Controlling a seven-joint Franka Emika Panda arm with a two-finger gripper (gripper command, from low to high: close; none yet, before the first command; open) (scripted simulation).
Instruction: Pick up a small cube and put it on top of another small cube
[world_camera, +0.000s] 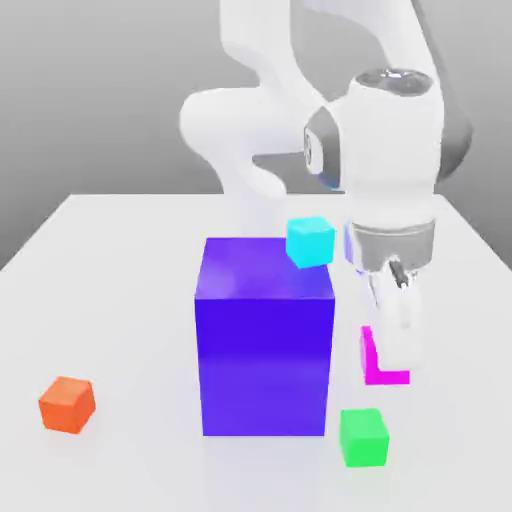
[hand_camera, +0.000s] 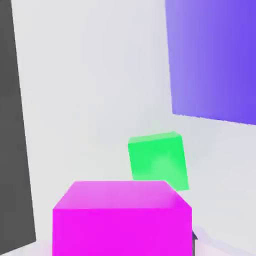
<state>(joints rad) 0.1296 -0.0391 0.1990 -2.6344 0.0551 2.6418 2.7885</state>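
Observation:
The small magenta cube (world_camera: 384, 372) (hand_camera: 122, 220) sits between my fingers, low over the white table at the exterior view's right. My gripper (world_camera: 392, 338) points straight down and is shut on it, with one white finger (world_camera: 401, 305) covering much of the cube's upper part. Whether the cube touches the table I cannot tell. A small green cube (world_camera: 362, 436) (hand_camera: 158, 161) lies on the table just in front of the magenta one, apart from it.
A big blue-violet cube (world_camera: 265, 340) (hand_camera: 215, 60) stands close beside the gripper, toward the exterior view's left. A small cyan cube (world_camera: 310, 241) shows at its top back corner. A small orange-red cube (world_camera: 67, 404) lies far left on the table (world_camera: 120, 280).

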